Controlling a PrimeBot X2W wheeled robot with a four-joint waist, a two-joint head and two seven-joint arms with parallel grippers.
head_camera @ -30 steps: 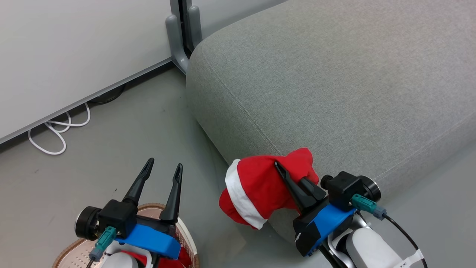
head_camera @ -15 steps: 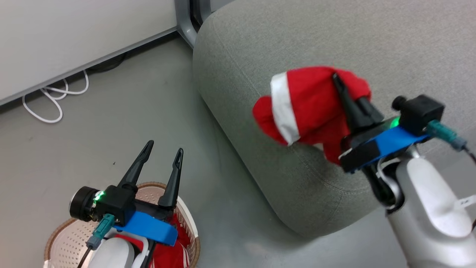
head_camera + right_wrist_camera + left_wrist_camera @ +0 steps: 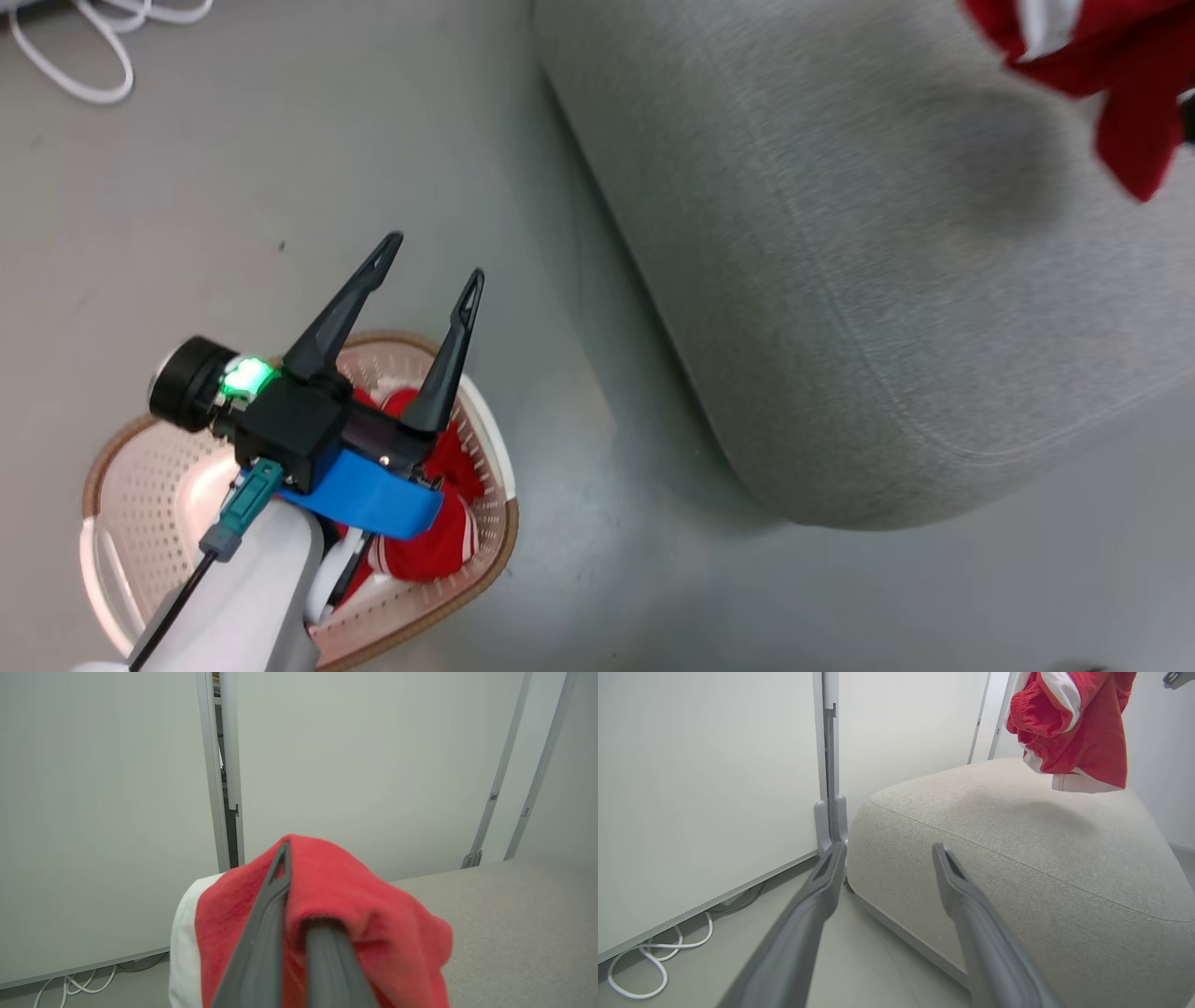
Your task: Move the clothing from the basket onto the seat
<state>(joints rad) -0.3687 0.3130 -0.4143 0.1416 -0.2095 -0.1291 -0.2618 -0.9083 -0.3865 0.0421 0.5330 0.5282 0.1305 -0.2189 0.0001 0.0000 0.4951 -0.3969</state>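
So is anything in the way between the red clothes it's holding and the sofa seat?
Nothing visible is. The red garment hangs from the right pincer, which is shut on it, above the seat, and the grey top beneath it is bare.

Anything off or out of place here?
Nothing stands out. The basket sits upright on the floor with one red garment inside. The right gripper is shut on the other red garment, which hangs above the seat without touching it.

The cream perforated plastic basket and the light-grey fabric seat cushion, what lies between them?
Only a bare strip of grey floor, in the head view; the cream perforated plastic basket and the light-grey fabric seat cushion stand apart.
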